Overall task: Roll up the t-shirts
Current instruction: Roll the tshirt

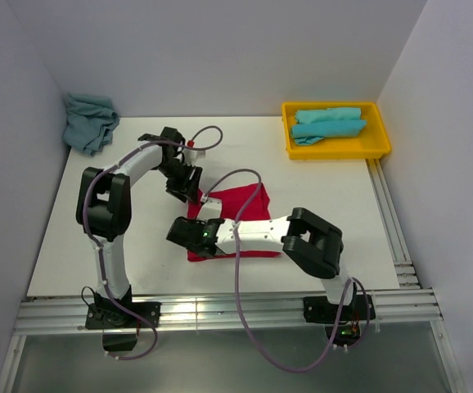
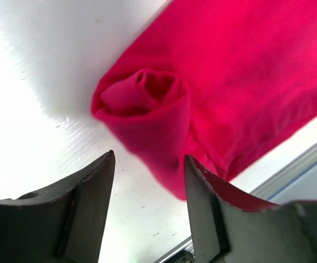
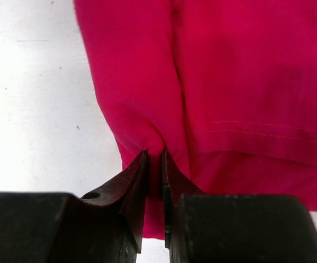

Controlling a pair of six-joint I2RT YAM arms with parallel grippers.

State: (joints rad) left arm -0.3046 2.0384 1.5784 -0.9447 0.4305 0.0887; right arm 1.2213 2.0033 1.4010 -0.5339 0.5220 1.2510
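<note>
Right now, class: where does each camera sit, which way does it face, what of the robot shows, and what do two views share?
Top external: above, behind the bases, looking down at the table, both arms, red t-shirt, yellow tray.
Left wrist: on the left arm, facing the shirt's rolled end past the open left gripper.
Right wrist: on the right arm, facing the shirt's edge, pinched by the right gripper.
Shared: all three show the red t-shirt.

We see a white table (image 1: pixel 73 246) carrying a red t-shirt (image 1: pixel 249 201) near its middle, a crumpled turquoise t-shirt (image 1: pixel 89 121) at the far left corner, and a yellow tray (image 1: pixel 335 153) at the far right.
</note>
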